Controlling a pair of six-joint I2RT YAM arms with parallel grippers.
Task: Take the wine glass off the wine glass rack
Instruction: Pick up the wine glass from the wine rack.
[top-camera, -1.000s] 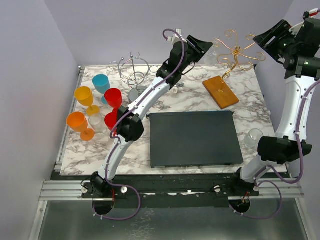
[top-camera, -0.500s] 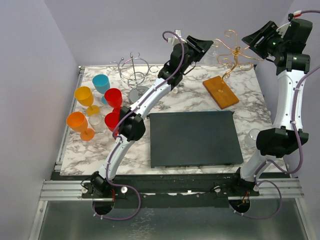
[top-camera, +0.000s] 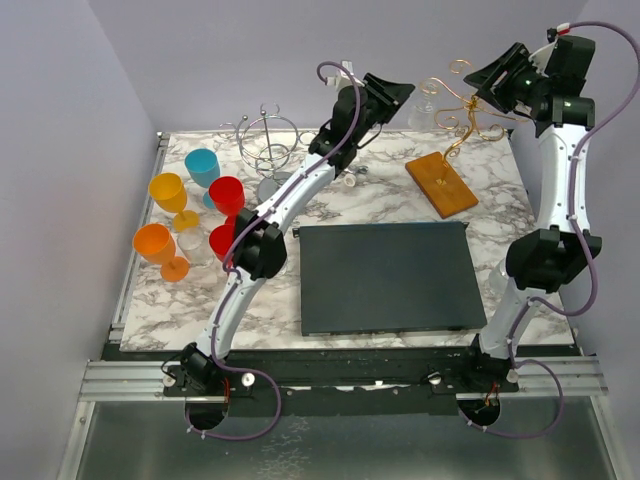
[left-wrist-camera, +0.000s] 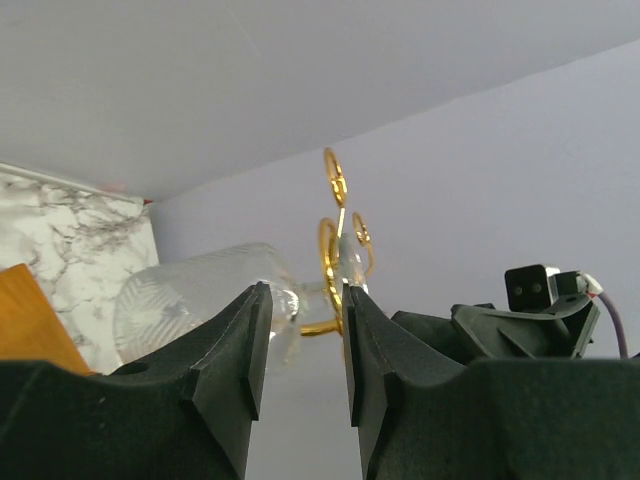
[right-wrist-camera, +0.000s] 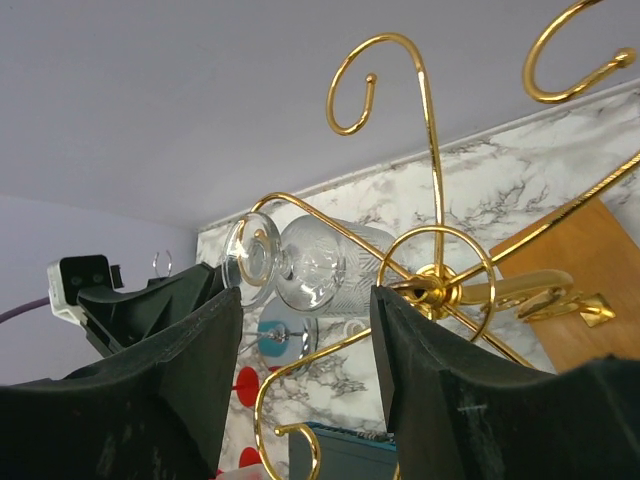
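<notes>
Five coloured plastic goblets are standing at the left of the marble-patterned table, with a silver chrome wire stand on a round base just behind them. Further right I'm seeing the left gripper reaching high toward the far wall. Its fingers are standing a narrow gap apart, and the stem of the clear wine glass is showing in that gap. I cannot tell whether the pads are touching it. A flat dark rectangular mat is lying in the middle of the table.

The glass is hanging upside down from a gold hook on the wine glass rack, high above the tabletop. The rack's orange-brown wooden base is sitting at the far right of the table, just beyond the mat's far corner. At the right, the right gripper is hovering by the rack's gold wire curls with its fingers spread wide — pinching nothing that I can see.
</notes>
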